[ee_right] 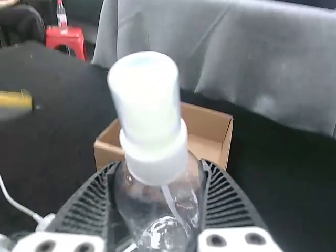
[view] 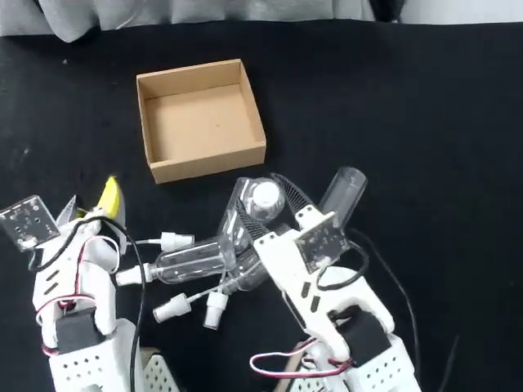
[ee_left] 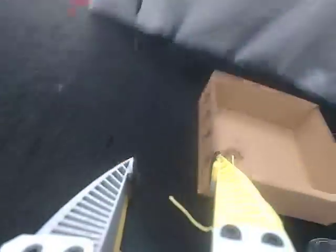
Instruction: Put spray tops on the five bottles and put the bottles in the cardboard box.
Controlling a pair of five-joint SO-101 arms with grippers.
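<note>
The right jaws are closed on a clear bottle, with one black finger at each side of its body. This held bottle carries a white top, which in the high view points up toward the camera. It is near the front wall of the cardboard box, close to the box's right front corner, and not inside the box. The box stands open on the black tabletop.

The left jaws are partly open and hold nothing. Between the white finger and the yellow finger I see the dark tabletop, with the box beyond the yellow one. In the high view these jaws are in front of the box and to its left.

Between the two arms a lying bottle rests on its side, with a white nozzle at the end toward the left arm. Three loose spray tops are around it: one just behind it, and two just in front. A tilted bottle sticks out beside the right arm; whether it has a top I cannot tell. More clear bottles are partly hidden under the right arm, and I cannot tell their number.
</note>
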